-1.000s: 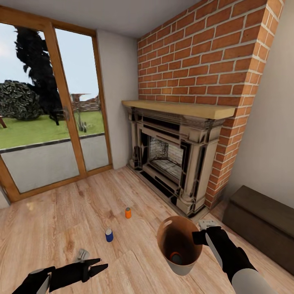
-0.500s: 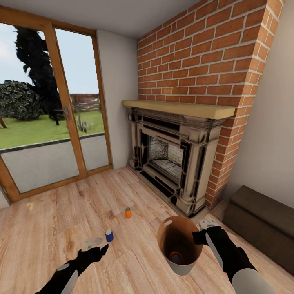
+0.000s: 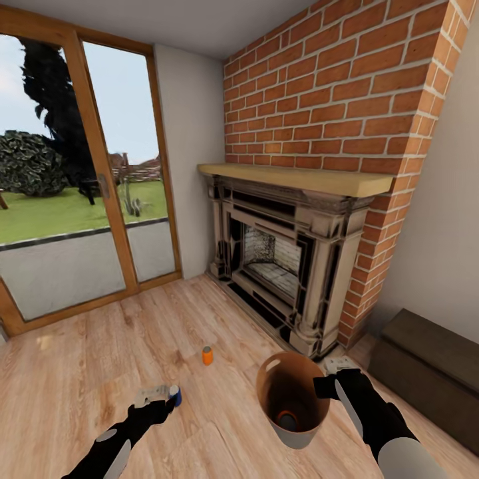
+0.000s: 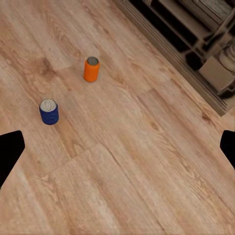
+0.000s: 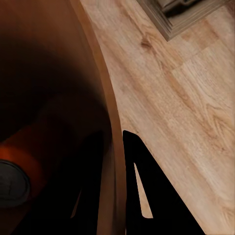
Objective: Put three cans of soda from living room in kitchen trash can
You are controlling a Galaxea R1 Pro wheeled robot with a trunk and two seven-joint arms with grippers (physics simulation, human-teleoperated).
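Note:
A dark blue can of soda point(image 3: 175, 394) point(image 4: 49, 111) stands upright on the wood floor, and an orange one point(image 3: 207, 355) point(image 4: 91, 69) stands a little farther toward the fireplace. My left gripper point(image 3: 165, 403) point(image 4: 117, 149) hovers open above the floor just short of the blue can, partly covering it in the head view. My right gripper point(image 3: 325, 386) point(image 5: 113, 161) is shut on the rim of the tash can point(image 3: 293, 436) point(image 5: 105, 98), one finger inside and one outside. Another orange can point(image 3: 287, 419) point(image 5: 19, 164) lies at the bin's bottom.
The red brick fireplace point(image 3: 293, 259) rises ahead on the right, with its hearth edge near the bin. Wood-framed glass doors point(image 3: 73, 199) fill the left wall. A dark low bench point(image 3: 432, 359) sits at the right. Wood floor point(image 3: 80, 372) stretches to the left.
My left arm has swung from lying crosswise to pointing forward and has reached up to the blue can. The camera has shifted slightly. The right gripper and bin have stayed put.

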